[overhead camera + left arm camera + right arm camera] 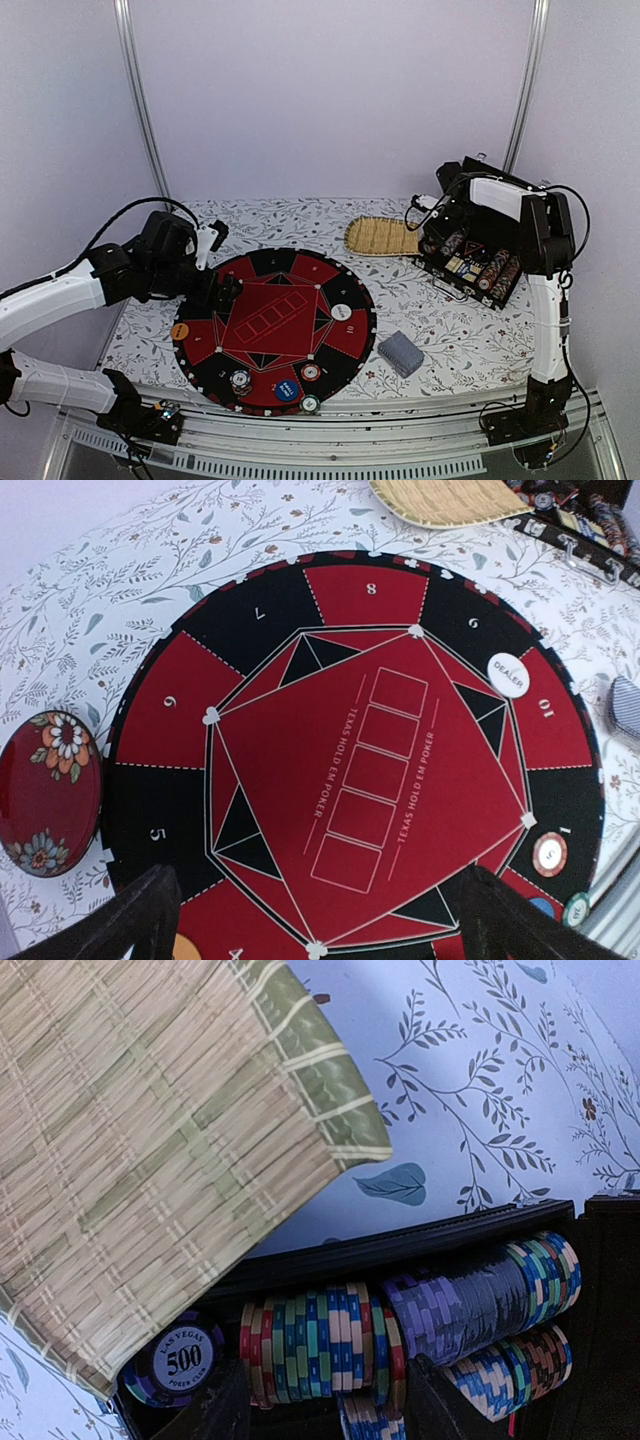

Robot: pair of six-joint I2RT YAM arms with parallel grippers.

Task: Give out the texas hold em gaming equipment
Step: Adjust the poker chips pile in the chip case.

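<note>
We see a round red-and-black mat (pixel 275 330) printed "TEXAS HOLD EM POKER", carrying a white button (pixel 507 674) lettered "DEALER" and striped chips (pixel 240 380) at its near rim, the grey-blue card deck (pixel 400 353) beside it. Our left gripper (pixel 325 925) is spread and empty over the mat. Our right gripper (pixel 325 1410) is spread astride ribbed chip rows (pixel 320 1345) in the case (pixel 400 1240), beside a purple-edged chip (pixel 183 1362) reading "LAS VEGAS 500 POKER CLUB" and the woven straw tray (pixel 150 1140).

The left arm (pixel 55 300) is made of smooth white tubes with chunky black joints. The right arm (pixel 548 320) looks the same, white tubes and black joints. Thin black cables (pixel 125 210) loop along both arms. Each arm grows out of a black base (pixel 140 412). The jaws are plain black, with flat slanted sides.
</note>
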